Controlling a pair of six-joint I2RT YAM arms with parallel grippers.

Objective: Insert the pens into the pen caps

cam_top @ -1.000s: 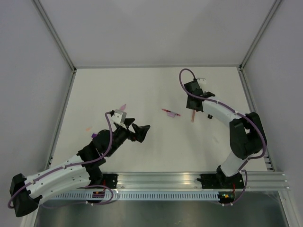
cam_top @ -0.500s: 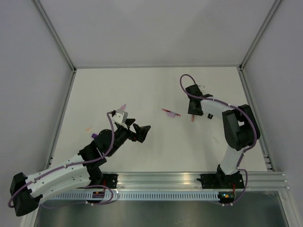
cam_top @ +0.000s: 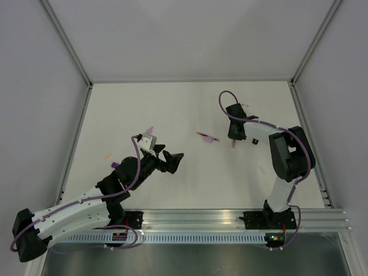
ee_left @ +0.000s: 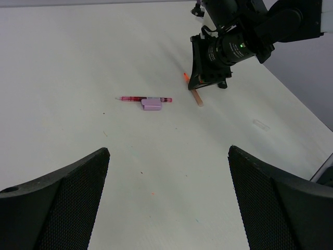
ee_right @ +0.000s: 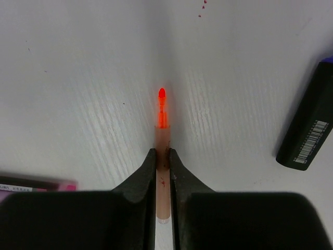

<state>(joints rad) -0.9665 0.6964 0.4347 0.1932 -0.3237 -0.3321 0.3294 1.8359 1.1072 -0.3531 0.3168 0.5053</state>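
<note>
My right gripper (cam_top: 233, 138) is at the table, shut on the orange-red pen (ee_right: 162, 138); its bare orange tip sticks out beyond the fingertips (ee_right: 149, 159). The pen's end also shows in the top view (cam_top: 232, 145) and the left wrist view (ee_left: 196, 96). The pink pen (cam_top: 207, 137) lies mid-table with a lilac cap (ee_left: 152, 105) against it. The black-bodied pen (ee_right: 307, 125) lies just right of the right gripper. My left gripper (cam_top: 171, 161) is open and empty, above the table, pointing at the pink pen. A small orange cap (cam_top: 107, 156) lies far left.
A small pink-purple piece (cam_top: 150, 127) lies beside the left wrist. A tiny clear piece (ee_left: 260, 124) lies on the table right of the orange-red pen. Grey walls (cam_top: 69, 57) enclose the white table (cam_top: 184, 109); an aluminium rail (cam_top: 241, 217) runs along the near edge.
The right gripper has come down over the orange-red pen and closed on it. The left arm has barely moved.
</note>
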